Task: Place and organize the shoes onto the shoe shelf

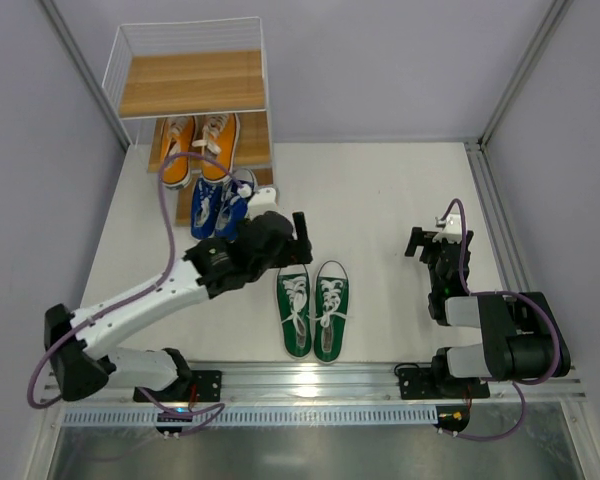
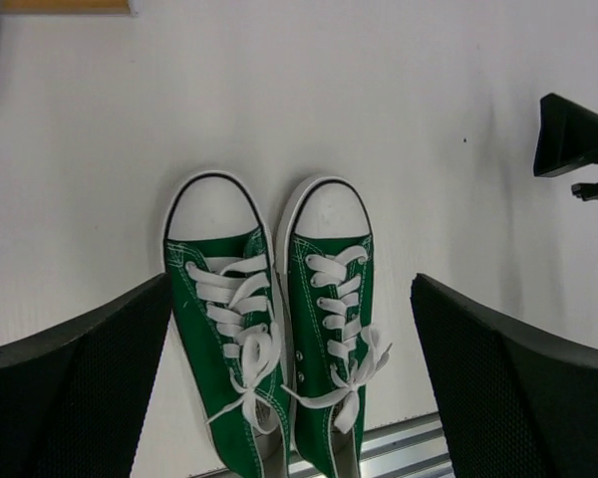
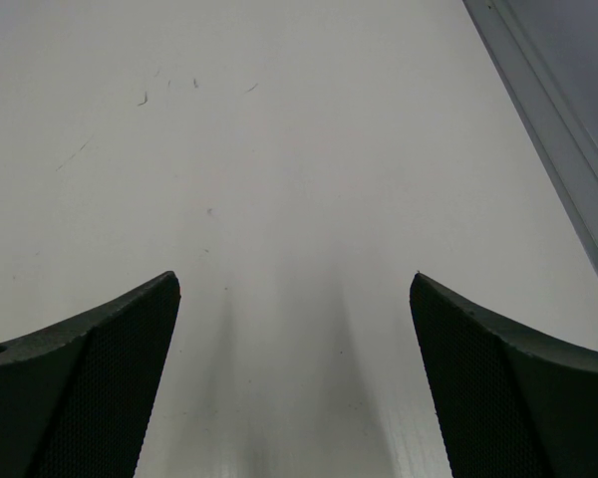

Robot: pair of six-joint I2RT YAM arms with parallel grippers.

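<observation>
The shoe shelf (image 1: 190,85) stands at the far left, its top board bare. An orange pair (image 1: 200,140) sits on the middle tier and a blue pair (image 1: 218,208) on the lowest one. The green pair (image 1: 313,308) lies side by side on the table, toes pointing away from the bases. My left gripper (image 1: 298,240) hovers above and just beyond the toes, open. In the left wrist view the green shoes (image 2: 229,339) show below, between the wide-spread fingers of that gripper (image 2: 291,284), untouched. My right gripper (image 1: 430,240) rests open over bare table (image 3: 294,279), holding nothing.
A metal rail (image 1: 310,380) runs along the near edge, just behind the green heels. Grey walls close in both sides, and a frame strip (image 3: 558,129) borders the table on the right. The right gripper's black tip (image 2: 573,134) shows in the left wrist view.
</observation>
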